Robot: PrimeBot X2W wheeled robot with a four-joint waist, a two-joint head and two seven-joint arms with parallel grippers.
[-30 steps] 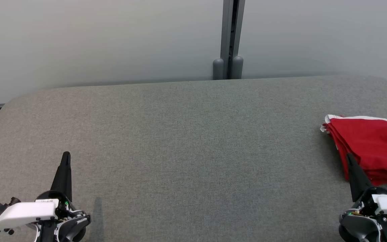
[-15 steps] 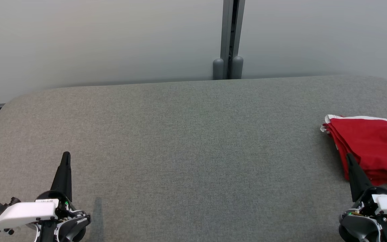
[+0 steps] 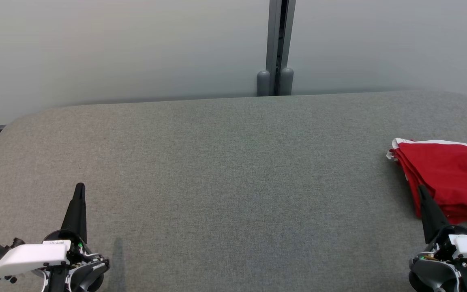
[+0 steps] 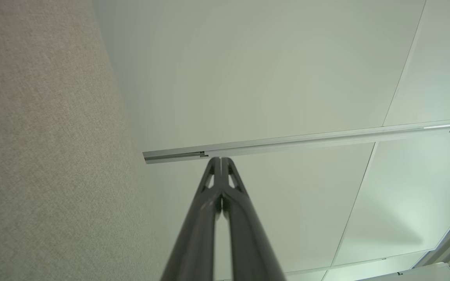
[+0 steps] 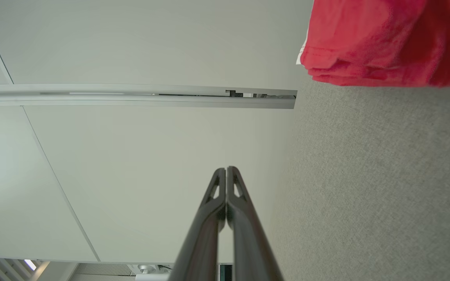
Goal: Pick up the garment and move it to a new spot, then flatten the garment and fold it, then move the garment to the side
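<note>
the folded red cloth garment (image 3: 452, 174) with white trim lies at the right edge of the grey fabric surface (image 3: 233, 170), just beyond the right claw (image 3: 420, 187) and apart from it. that claw and the left claw (image 3: 80, 185), well away at the near left, are both pressed closed on nothing.

quick count, for what it's worth. one garment (image 3: 448, 178) is counted, a red one. its stacked layers can't really be counted, they're too bunched at the edge. one desk (image 3: 233, 162) is counted, covered in grey fabric. hands are counted at two: a left hand (image 3: 80, 187) and a right hand (image 3: 420, 188). in the wrist views two dark fingers (image 4: 203, 210) are counted on the left one and two on the right one, so four fingers all told. pale wall panels are counted at two, a left panel (image 3: 116, 44) and a right panel (image 3: 391, 40). one metal post (image 3: 279, 36) is counted, and two rounded grey caps (image 3: 263, 83) are spotted at its foot.
</note>
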